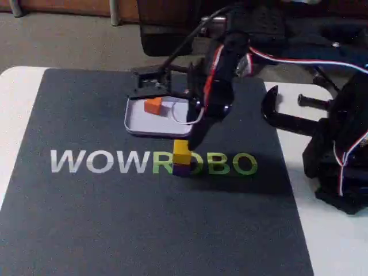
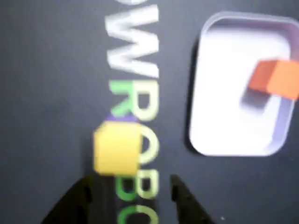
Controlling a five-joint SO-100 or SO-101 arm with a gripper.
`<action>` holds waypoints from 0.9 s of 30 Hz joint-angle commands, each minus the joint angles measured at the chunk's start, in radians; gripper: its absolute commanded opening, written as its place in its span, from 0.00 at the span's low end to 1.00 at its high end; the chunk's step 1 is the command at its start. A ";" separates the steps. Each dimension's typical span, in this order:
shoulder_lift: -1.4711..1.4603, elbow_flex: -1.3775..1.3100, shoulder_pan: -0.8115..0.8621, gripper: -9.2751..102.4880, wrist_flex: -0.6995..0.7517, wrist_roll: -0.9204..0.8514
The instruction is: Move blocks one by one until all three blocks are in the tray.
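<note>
One of three done: fixed view, orange block [image 1: 153, 105] in tray [image 1: 141, 127], yellow [image 1: 181, 148] stacked on purple [image 1: 182, 168] on mat [image 1: 115, 218] just outside; wrist view, end effector [image 2: 128, 191] wide, empty, near yellow [image 2: 117, 148].
</note>
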 commanded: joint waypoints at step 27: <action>0.003 0.038 -0.092 0.25 -0.075 0.012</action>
